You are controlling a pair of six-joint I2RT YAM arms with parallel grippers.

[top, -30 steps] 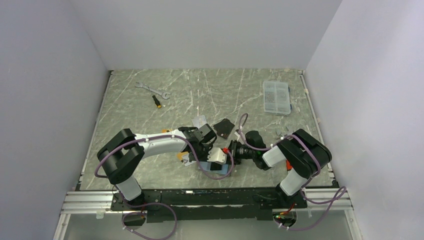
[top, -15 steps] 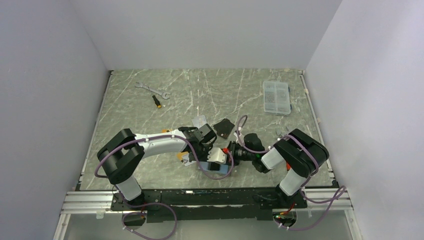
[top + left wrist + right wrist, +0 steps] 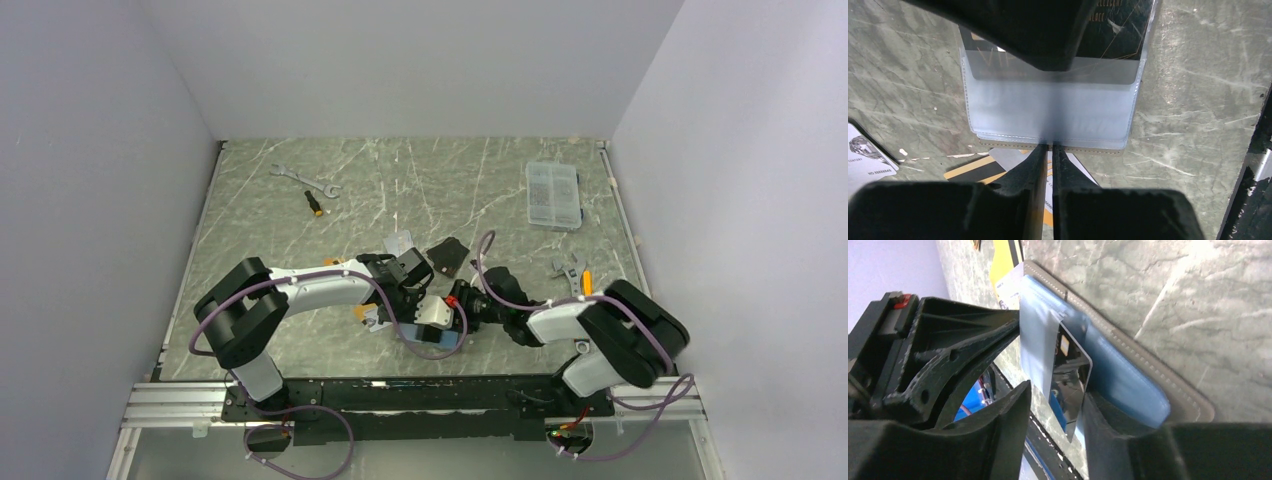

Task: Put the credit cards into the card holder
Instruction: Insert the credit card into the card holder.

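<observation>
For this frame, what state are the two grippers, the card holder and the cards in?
card holder: open, lying on the table.
left gripper: shut on the edge of a clear sleeve of the card holder.
right gripper: open, one finger on each side of the black card.
black card: partly in a sleeve, sticking out.
gold card: loose on the table, partly under the card holder.

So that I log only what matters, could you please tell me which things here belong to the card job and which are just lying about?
Part of the job: card holder; card tucked among its sleeves; loose cards beside it.
Just lying about: spanner; small black-and-yellow tool; clear box; black pouch.
</observation>
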